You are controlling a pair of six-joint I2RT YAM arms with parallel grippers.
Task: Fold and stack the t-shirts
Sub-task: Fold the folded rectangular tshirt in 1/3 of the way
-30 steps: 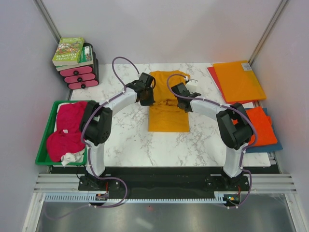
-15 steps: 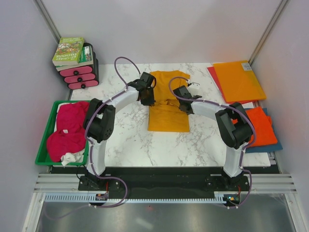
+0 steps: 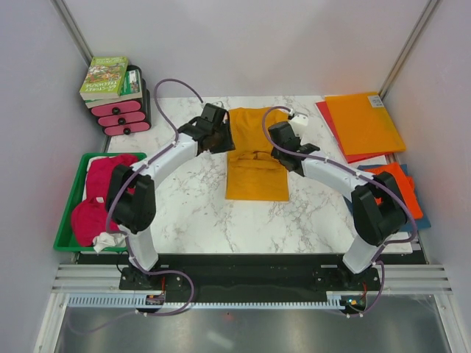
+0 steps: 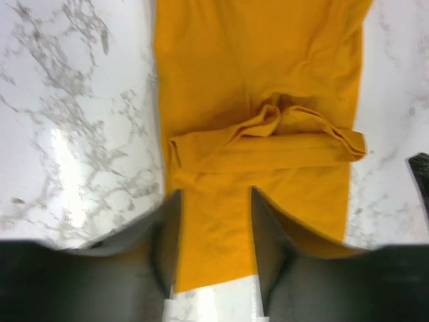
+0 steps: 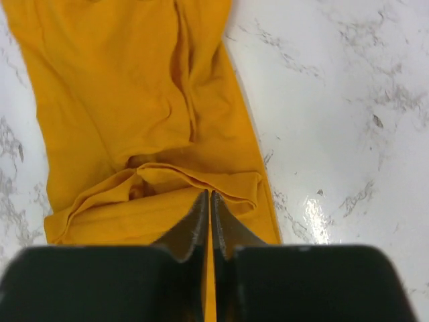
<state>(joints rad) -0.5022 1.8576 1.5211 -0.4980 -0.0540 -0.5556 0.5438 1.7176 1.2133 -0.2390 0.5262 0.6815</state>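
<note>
Midway across the tabletop lies the golden-orange t-shirt, flat in a long narrow strip, its sleeves tucked in as a rumpled band across the middle. The step in hand looks like letting go after the sleeve fold, and doing it well means lifting both tools straight up so the loose band is not dragged open. The next grip should then take the two corners of one short end evenly, to keep the edges square. The left tool hangs over the strip with its fingers apart and nothing between them. The right tool has its fingers all but together, with only a thin slit and no cloth visibly pinched. Both arms reach forward and bend inward, flanking the shirt's far half, wrists pointing down.
</note>
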